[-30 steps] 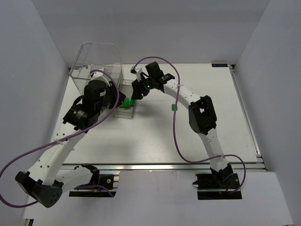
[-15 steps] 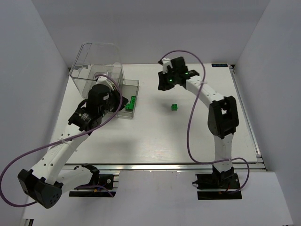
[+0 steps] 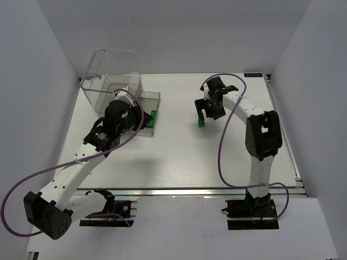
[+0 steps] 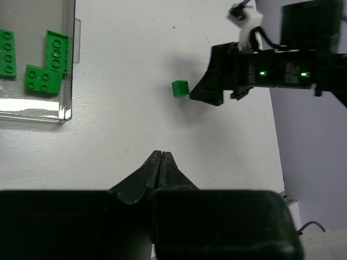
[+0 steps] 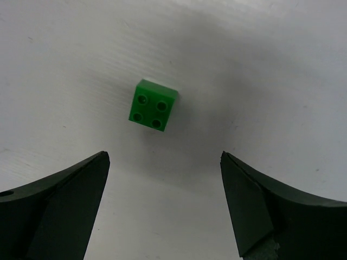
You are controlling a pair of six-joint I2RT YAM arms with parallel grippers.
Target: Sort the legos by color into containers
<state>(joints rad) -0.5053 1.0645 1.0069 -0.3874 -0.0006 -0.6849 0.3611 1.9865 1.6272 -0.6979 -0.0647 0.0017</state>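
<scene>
Right gripper [image 5: 164, 158] spread wide above lone green brick [image 5: 153, 104] on tabletop [image 5: 260, 65]: centre jaws over brick, descend straight, close squarely. Left gripper [image 4: 160, 155] closed, empty.

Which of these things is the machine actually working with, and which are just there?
Job: small green studded brick on the table; green bricks in the clear plastic bin; open right gripper.
Just there: purple cables; white table.

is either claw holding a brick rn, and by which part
Nothing is held. The right claw is open, the green brick lying untouched ahead of it; the left claw is shut on nothing.
</scene>
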